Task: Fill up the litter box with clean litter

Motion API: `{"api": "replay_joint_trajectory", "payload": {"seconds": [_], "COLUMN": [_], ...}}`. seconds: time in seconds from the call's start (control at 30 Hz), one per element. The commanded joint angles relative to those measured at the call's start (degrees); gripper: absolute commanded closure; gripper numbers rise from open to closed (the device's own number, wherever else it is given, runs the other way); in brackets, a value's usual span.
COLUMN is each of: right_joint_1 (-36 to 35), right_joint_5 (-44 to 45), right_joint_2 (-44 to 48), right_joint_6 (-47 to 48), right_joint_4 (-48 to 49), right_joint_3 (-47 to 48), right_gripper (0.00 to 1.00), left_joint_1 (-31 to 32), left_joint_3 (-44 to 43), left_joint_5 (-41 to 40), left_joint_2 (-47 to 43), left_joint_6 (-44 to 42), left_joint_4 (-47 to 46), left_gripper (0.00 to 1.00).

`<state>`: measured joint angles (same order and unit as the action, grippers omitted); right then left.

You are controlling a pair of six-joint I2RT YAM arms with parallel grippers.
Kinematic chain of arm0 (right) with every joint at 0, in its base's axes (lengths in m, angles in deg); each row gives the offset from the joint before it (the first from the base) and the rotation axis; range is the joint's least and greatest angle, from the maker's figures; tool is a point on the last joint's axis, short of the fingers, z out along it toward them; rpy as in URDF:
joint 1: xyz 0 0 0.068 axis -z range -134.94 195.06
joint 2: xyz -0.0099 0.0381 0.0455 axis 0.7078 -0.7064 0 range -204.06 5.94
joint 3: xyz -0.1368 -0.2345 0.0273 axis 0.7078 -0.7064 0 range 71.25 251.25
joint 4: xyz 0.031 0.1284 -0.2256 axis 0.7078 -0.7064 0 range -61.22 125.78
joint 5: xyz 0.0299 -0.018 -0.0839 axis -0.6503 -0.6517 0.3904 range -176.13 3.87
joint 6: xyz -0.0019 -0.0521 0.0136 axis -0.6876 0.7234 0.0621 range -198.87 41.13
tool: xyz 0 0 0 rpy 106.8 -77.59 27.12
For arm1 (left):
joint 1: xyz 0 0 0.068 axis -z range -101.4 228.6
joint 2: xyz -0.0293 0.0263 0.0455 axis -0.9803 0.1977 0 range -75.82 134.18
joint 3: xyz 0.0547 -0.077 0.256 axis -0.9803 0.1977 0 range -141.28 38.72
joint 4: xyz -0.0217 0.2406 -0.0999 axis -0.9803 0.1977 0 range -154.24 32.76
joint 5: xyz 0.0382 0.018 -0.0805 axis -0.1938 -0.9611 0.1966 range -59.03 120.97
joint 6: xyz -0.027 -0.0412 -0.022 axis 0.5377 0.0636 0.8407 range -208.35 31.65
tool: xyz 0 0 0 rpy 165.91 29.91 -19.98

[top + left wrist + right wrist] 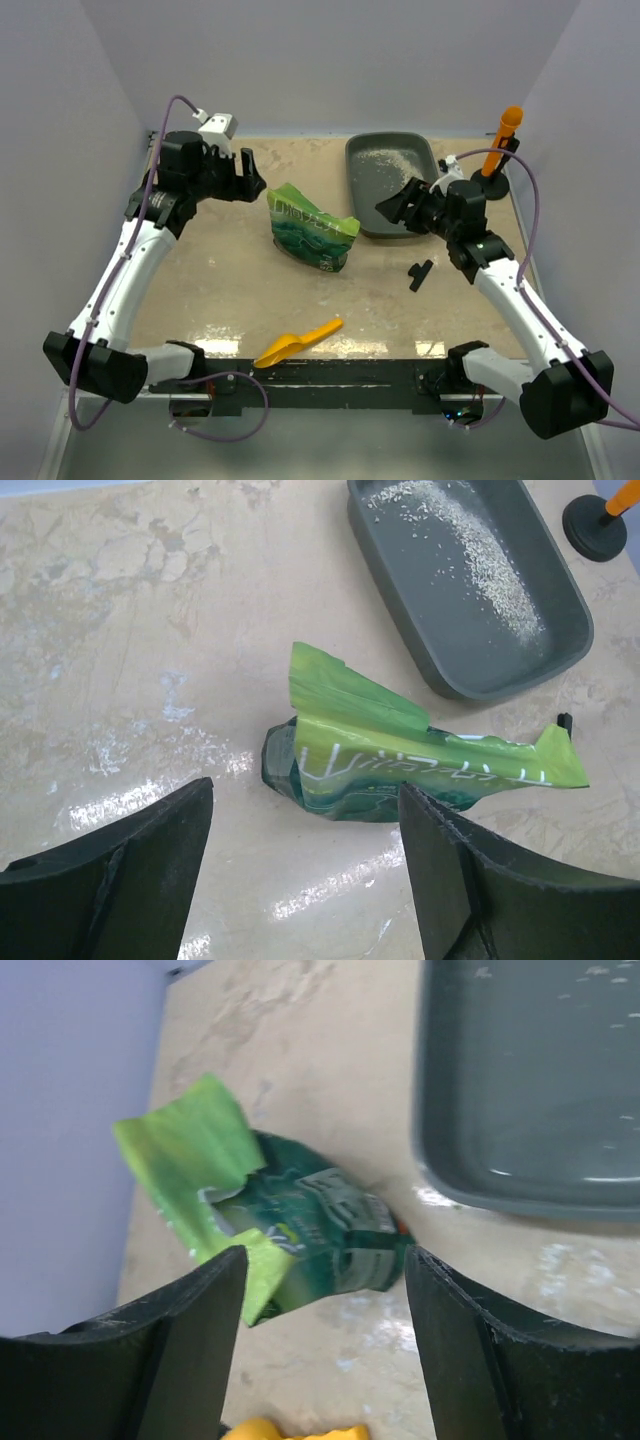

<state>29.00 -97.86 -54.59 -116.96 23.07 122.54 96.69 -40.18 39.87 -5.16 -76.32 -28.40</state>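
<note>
Top view: litter box [392, 183] upper right on worktop [230, 290], thin clean litter [385, 153] streak inside; green bag [310, 230] centre. Left wrist: left claw [305, 865] open, empty. Right wrist: right claw [325, 1335] open above bag.

Both arms have white link shells joined by bulky black joint housings, with a thin purple cable looping along each from base to wrist. The left gripper [248, 176] and right gripper [392, 208] are matte black with broad, wedge-shaped fingers [120, 880].
</note>
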Motion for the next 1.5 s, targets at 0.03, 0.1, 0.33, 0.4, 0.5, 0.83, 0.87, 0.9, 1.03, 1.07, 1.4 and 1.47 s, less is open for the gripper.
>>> {"api": "replay_joint_trajectory", "payload": {"seconds": [0.03, 0.1, 0.33, 0.4, 0.5, 0.83, 0.87, 0.9, 1.03, 1.07, 1.4, 1.47], "right_joint_1": [0.1, 0.0, -2.5, -4.1, -6.9, -10.1, -10.1, -10.1, -10.1, -10.1, -10.1, -10.2], "right_joint_5": [-14.5, -17.3, -17.5, -17.9, -17.4, -17.5, -17.7, -18.4, -20.0, -20.4, -25.1, -25.6], "right_joint_2": [-3.4, -4.3, -7.0, -8.2, -10.7, -15.1, -15.1, -15.0, -15.1, -15.0, -13.3, -11.5], "right_joint_6": [-8.4, -12.3, -16.3, -17.6, -19.5, -19.8, -19.1, -17.7, -13.8, -12.5, -2.8, -0.5], "right_joint_4": [15.2, 21.2, 28.3, 30.7, 33.8, 40.3, 40.7, 41.1, 41.1, 41.5, 42.3, 42.0], "right_joint_3": [-5.8, -8.6, -10.2, -10.2, -10.2, -8.3, -8.0, -7.6, -6.6, -6.6, -8.5, -9.2], "right_gripper": [0.3, 0.3, 0.28, 0.28, 0.28, 0.3, 0.32, 0.36, 0.49, 0.54, 1.0, 1.0], "left_joint_1": [-9.2, -12.1, -13.6, -13.6, -13.7, -13.8, -13.8, -13.8, -13.9, -14.0, -14.7, -14.7], "left_joint_3": [3.6, 6.8, 10.8, 11.7, 12.8, 17.2, 18.0, 18.2, 19.1, 19.2, 22.1, 22.6], "left_joint_5": [19.0, 23.7, 35.8, 36.8, 38.5, 47.0, 47.5, 48.0, 47.7, 47.6, 48.0, 48.0], "left_joint_2": [3.4, 4.7, 9.1, 10.3, 11.0, 11.9, 12.1, 12.1, 11.1, 10.7, 8.4, 8.5], "left_joint_6": [6.5, 10.1, 16.0, 16.6, 17.8, 21.9, 22.1, 22.1, 20.9, 20.5, 18.4, 17.6], "left_joint_4": [-8.0, -12.9, -23.2, -25.1, -27.2, -39.7, -40.3, -40.8, -41.2, -41.0, -41.9, -41.6], "left_gripper": [0.21, 0.21, 0.21, 0.21, 0.21, 0.21, 0.21, 0.21, 0.21, 0.21, 0.2, 0.2]}}
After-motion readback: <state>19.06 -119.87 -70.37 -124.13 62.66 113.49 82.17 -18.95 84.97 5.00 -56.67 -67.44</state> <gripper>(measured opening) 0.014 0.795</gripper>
